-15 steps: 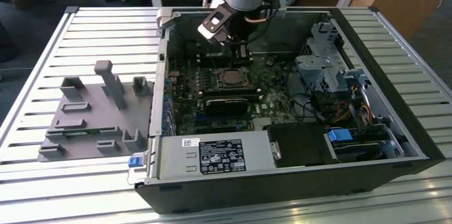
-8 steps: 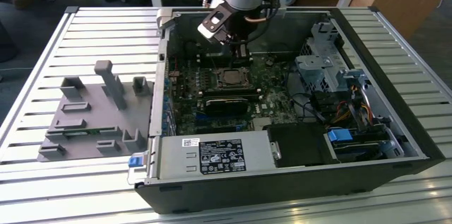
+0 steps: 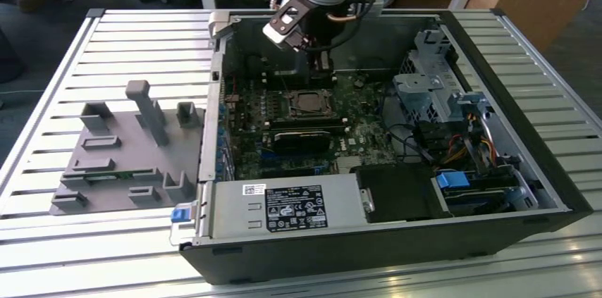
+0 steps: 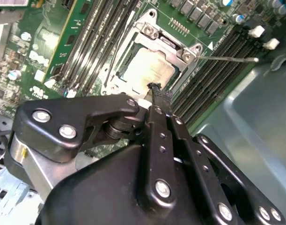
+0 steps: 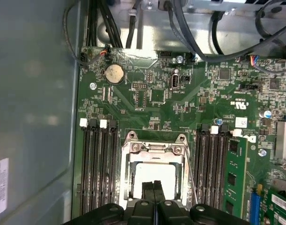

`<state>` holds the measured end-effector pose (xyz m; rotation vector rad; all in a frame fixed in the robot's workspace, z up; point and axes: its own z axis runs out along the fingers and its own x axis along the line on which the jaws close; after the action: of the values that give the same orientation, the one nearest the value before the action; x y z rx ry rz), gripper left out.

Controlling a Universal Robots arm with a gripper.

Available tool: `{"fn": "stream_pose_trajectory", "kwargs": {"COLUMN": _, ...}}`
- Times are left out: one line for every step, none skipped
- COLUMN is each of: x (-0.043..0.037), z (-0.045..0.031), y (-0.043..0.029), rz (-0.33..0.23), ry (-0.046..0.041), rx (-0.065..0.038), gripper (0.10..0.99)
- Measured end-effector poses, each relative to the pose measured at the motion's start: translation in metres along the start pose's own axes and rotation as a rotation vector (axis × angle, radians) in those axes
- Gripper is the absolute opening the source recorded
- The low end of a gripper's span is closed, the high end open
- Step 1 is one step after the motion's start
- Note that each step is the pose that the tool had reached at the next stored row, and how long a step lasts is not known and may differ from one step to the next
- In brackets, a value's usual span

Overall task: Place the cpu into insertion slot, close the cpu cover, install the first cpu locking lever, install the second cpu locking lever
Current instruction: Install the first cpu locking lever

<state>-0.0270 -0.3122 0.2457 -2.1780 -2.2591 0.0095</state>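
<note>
Here a slatted table bears the case holding the cpu.

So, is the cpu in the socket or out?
In: the silver-grey square cpu shows through the silver metal cpu cover's hole.

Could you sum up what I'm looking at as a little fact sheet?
place: open computer case on a slatted table
gripper: shut, empty, just above the cpu
cpu: lying in the slot
cover: appears down around the cpu
lever: thin rod sticking out sideways, seemingly unlatched
</note>
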Motion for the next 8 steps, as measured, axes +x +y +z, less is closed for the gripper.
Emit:
{"fn": "stream_pose_trajectory", "kwargs": {"x": 0.0000, "z": -0.0027, "y": 0.0000, "rz": 0.000, "ry": 0.0002, "rx": 0.000, "gripper": 0.118}}
{"fn": "stream_pose_trajectory", "kwargs": {"x": 0.0000, "z": -0.0054, "y": 0.0000, "rz": 0.000, "ry": 0.0001, "rx": 0.000, "gripper": 0.118}}
{"fn": "stream_pose_trajectory", "kwargs": {"x": 0.0000, "z": -0.0087, "y": -0.0001, "rz": 0.000, "ry": 0.0002, "rx": 0.000, "gripper": 0.118}}
{"fn": "stream_pose_trajectory", "kwargs": {"x": 0.0000, "z": -0.0120, "y": -0.0001, "rz": 0.000, "ry": 0.0003, "rx": 0.000, "gripper": 0.118}}
{"fn": "stream_pose_trajectory", "kwargs": {"x": 0.0000, "z": -0.0155, "y": -0.0001, "rz": 0.000, "ry": 0.0001, "rx": 0.001, "gripper": 0.118}}
{"fn": "stream_pose_trajectory", "kwargs": {"x": 0.0000, "z": -0.0187, "y": -0.0001, "rz": 0.000, "ry": 0.0002, "rx": 0.001, "gripper": 0.118}}
{"fn": "stream_pose_trajectory", "kwargs": {"x": 0.0000, "z": -0.0215, "y": -0.0002, "rz": 0.000, "ry": 0.0002, "rx": 0.001, "gripper": 0.118}}
{"fn": "stream_pose_trajectory", "kwargs": {"x": 0.0000, "z": -0.0232, "y": -0.0001, "rz": 0.000, "ry": -0.0001, "rx": 0.001, "gripper": 0.118}}
